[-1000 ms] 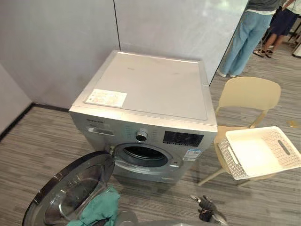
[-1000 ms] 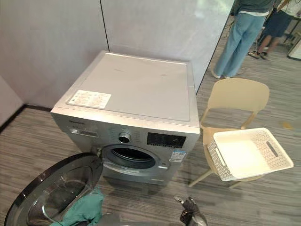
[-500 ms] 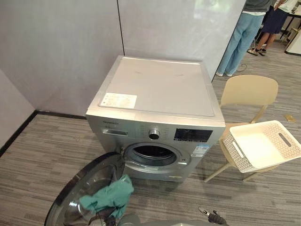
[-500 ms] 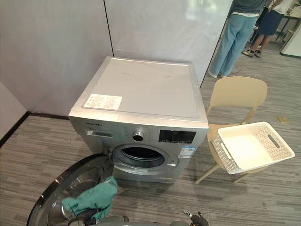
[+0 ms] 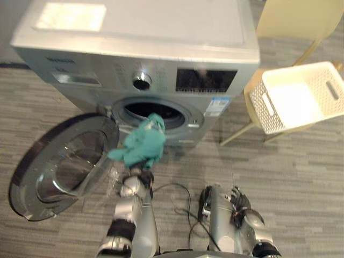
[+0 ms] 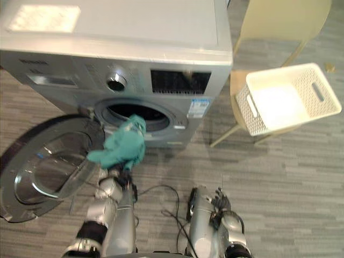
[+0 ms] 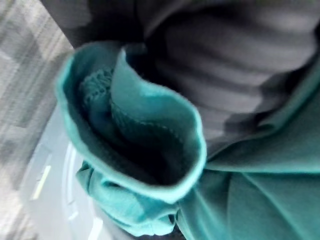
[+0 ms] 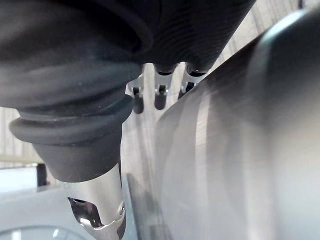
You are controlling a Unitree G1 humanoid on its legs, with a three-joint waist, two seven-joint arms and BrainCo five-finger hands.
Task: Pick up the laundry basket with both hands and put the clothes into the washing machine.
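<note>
The washing machine's drum opening, centre left, stands open, with the teal cloth overlapping its lower edge. The swung door blocks the lower left. Bare floor lies to the right.

Grey striped plank floor, a beige chair on the right

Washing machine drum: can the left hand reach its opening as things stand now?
Probably yes. The left hand, bearing the teal cloth, is just before the drum opening; the door is swung wide aside, nothing between.
</note>
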